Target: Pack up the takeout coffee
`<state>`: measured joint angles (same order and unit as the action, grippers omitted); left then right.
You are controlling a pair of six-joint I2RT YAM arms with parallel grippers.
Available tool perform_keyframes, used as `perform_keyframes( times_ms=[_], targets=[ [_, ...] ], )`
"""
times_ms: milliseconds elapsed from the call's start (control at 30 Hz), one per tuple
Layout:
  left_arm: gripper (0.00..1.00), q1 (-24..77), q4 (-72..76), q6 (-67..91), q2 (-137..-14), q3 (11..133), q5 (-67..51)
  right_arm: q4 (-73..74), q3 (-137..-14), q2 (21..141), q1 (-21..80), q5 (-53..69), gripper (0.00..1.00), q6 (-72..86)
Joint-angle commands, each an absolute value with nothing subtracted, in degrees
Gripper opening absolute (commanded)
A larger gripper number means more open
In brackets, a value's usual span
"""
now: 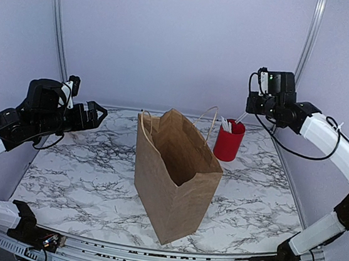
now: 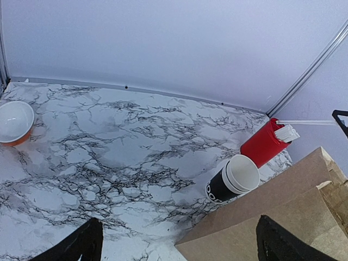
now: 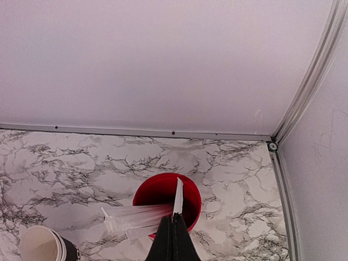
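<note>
Behind the brown paper bag point(image 1: 176, 175), beside the red cup point(image 2: 263, 144), nested black-and-cream paper coffee cups point(image 2: 231, 182) wait on the marble bench point(image 2: 109, 141), so I hold the left pincer point(image 2: 183, 239) spread, right pincer point(image 3: 173, 223) pressed together.

In the left wrist view, the bowl point(image 2: 13, 122) is cut off by the left edge and the paper bag point(image 2: 283, 212) by the lower right corner. The white mark on the cup stack point(image 2: 234, 178) is too small to be read. In the top external view, the cup stack is hidden behind the paper bag; in the right wrist view, it is cut off at the lower left.
</note>
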<state>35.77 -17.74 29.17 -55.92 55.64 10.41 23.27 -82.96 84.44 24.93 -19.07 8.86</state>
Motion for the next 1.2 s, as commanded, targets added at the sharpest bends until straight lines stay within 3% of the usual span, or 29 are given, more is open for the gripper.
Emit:
perform_keyframes(
  times_ms=[0,400,733,1033,1167],
  targets=[
    [0.99,35.50,-14.77,28.92,-56.54,56.06,9.50,24.43,-86.40,80.13,25.57,-19.74,0.01,8.95],
    [0.99,35.48,-13.30,28.84,-58.38,56.07,8.39,17.72,-84.51,64.51,25.64,-7.81,0.05,11.65],
    [0.99,35.51,-11.77,28.84,-60.39,56.44,6.93,14.99,-86.17,61.88,25.58,18.25,0.08,16.95],
    [0.99,35.51,-10.54,29.31,-61.10,55.88,6.20,19.64,-87.35,62.63,25.58,15.53,0.05,15.78],
    [0.99,35.51,-10.37,29.44,-61.43,55.81,5.82,29.27,-92.03,67.03,25.58,3.85,0.07,15.85]
  ],
)
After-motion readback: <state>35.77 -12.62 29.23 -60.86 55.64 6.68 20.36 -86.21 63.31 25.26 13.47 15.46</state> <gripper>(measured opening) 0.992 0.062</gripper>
